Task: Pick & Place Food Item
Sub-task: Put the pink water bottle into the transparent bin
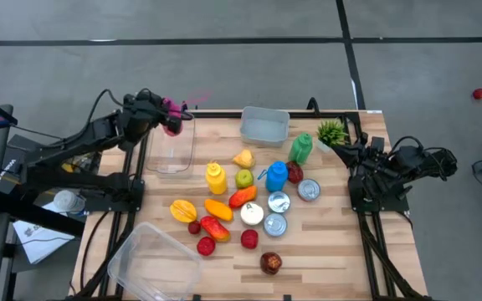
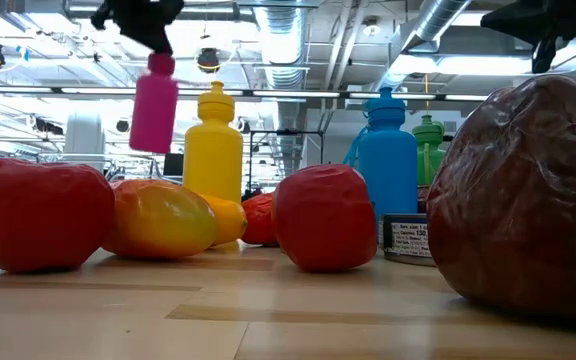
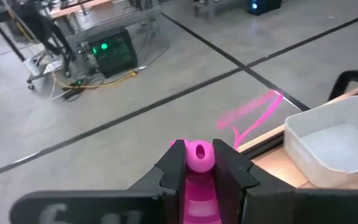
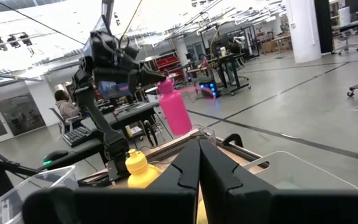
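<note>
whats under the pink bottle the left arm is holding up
The left end effector holds the pink bottle above a clear container, which looks empty; the bottle hides part of it.

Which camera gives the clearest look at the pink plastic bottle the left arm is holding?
The low view: the pink plastic bottle hangs full-length from the left tool. The right wrist view shows it tilted, farther off. The left wrist view shows only its cap; from above it is mostly hidden.

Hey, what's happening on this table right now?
The left tool has a pink bottle clamped near its cap and holds it in the air, above a clear container at the table's far left. The other toy foods and bottles lie clustered mid-table, among them a yellow bottle and a blue bottle. The right tool waits shut at the table's right edge.
</note>
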Available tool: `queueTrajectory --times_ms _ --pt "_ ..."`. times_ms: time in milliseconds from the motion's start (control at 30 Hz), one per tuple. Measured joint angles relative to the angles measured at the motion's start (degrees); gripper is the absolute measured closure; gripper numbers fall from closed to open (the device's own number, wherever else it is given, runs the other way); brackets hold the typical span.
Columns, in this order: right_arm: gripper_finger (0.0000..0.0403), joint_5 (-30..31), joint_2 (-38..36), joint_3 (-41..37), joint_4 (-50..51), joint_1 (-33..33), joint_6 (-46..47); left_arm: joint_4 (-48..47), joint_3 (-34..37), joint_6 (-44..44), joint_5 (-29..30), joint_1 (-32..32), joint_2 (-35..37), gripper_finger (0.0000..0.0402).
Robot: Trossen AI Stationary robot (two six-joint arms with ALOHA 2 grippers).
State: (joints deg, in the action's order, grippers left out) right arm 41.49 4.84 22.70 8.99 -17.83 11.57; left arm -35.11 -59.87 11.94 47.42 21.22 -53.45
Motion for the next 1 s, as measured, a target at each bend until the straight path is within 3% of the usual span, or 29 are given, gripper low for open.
queueTrajectory --times_ms 200,567,767,1000 --pt "0.0403 1.05 0.00 0.00 0.00 -0.02 0.00 9.06 11.66 -0.38 -0.21 3.36 5.20 0.0360" --pt "0.0403 1.05 0.00 0.00 -0.06 -0.02 0.46 18.99 25.90 -1.16 0.82 4.12 12.82 0.0360" --pt "0.0403 2.08 0.00 0.00 -0.72 -0.05 0.46 24.04 29.96 -1.29 0.86 4.14 12.85 0.0361" --pt "0.0403 2.32 0.00 0.00 -0.85 -0.04 0.48 28.38 30.53 -7.33 3.22 5.43 12.85 0.0361"
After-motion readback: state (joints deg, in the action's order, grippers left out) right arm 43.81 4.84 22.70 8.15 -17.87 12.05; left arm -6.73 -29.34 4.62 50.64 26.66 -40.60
